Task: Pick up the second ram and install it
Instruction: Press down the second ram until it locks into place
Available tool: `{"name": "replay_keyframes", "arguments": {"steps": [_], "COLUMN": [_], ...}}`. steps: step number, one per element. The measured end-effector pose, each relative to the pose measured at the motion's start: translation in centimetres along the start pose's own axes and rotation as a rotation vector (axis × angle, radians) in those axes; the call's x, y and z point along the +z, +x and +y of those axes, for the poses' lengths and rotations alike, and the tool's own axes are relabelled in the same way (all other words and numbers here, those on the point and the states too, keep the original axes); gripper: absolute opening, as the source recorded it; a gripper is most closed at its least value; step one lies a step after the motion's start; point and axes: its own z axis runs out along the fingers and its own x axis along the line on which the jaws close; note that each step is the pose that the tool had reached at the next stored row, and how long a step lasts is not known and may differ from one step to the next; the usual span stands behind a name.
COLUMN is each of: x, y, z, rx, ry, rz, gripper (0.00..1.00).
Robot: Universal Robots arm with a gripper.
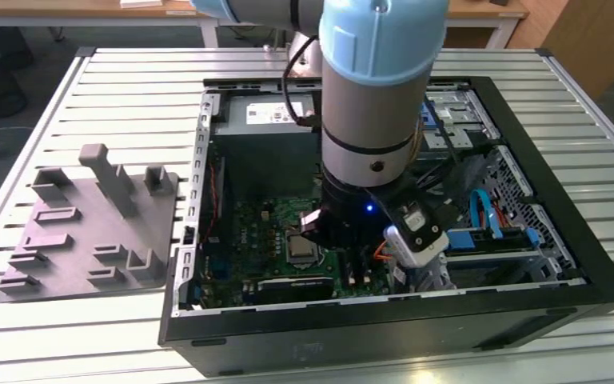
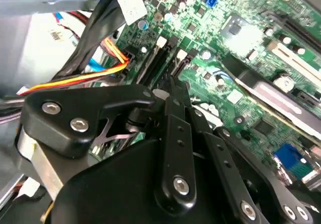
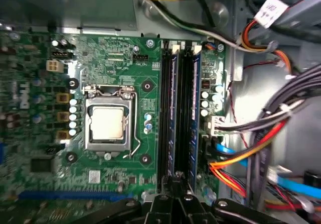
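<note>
The claw (image 3: 174,184) looks drawn shut. In both wrist views its black linkages converge on tips (image 2: 175,86) with no gap visible between them. It carries nothing clear of the board. I cannot tell whether the tips merely rest on the part below or pinch its thin edge.

Directly under the tips, in the first wrist view, is the second ram (image 3: 173,113). This narrow blue-green strip stands on edge in its black slot (image 3: 164,108) and looks level with its neighbour, so I judge it is already in place or nearly so. Its long axis runs straight away from the claw, which sits over the strip's near end, not its middle. The tips line up with this strip, not with the first ram (image 3: 193,113) standing parallel just beside it.

On the far side of the slots from the first ram sits the CPU socket (image 3: 108,122), near but apart. On the other side, past the first ram, a bundle of cables (image 3: 241,158) crowds the board's edge.

In the exterior view the arm (image 1: 376,88) reaches down into the open case (image 1: 392,320), which lies on the slatted worktop (image 1: 125,80). A grey fixture (image 1: 93,232) lies well apart, towards the exterior view's left.
</note>
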Motion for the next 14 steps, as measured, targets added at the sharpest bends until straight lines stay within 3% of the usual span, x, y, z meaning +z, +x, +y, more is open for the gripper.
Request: {"name": "replay_keyframes", "arguments": {"steps": [2, 5, 14], "x": [-0.67, -0.74, -0.72], "y": [-0.05, -0.11, -0.39], "z": [-0.01, 0.52, 4.09], "rx": [0.000, 0.000, -0.001], "ry": [0.0001, 0.0046, 0.0090], "rz": [0.0000, 0.0006, 0.0032], "gripper": [0.10, 0.10, 0.10]}}
